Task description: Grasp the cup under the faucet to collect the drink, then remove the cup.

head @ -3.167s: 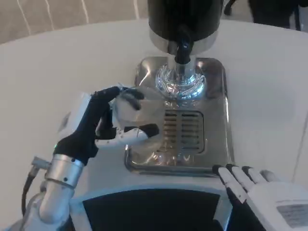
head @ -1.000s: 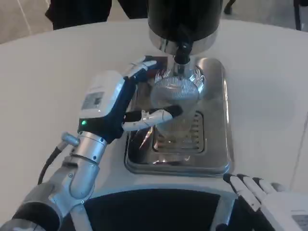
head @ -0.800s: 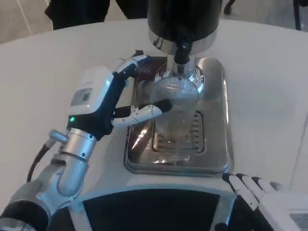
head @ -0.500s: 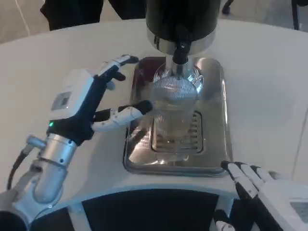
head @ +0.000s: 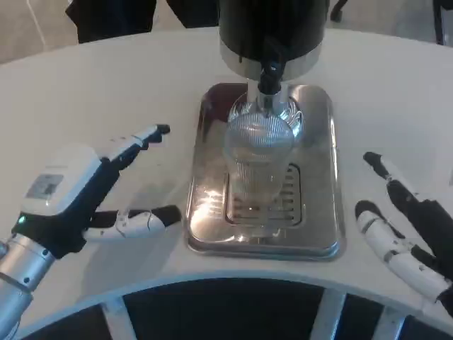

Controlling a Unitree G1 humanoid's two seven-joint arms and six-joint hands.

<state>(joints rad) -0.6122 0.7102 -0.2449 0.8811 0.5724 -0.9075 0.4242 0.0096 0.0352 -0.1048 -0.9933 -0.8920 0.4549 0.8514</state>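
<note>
A clear ribbed cup (head: 258,159) stands upright on the steel drip tray (head: 322,227), right under the black faucet (head: 269,74) of the dark dispenser (head: 272,28). My left hand (head: 85,195) is open to the left of the tray, well apart from the cup, fingers spread toward it. My right hand (head: 403,227) is open at the right of the tray, fingers spread, touching nothing.
The round white table (head: 85,92) spreads around the tray. Its front edge curves just below both hands. A dark-clothed person (head: 113,18) stands beyond the table's far left side.
My left hand has let go of the cup and drawn back left and toward me. The right hand has risen beside the tray. The cup now stands under the faucet.
</note>
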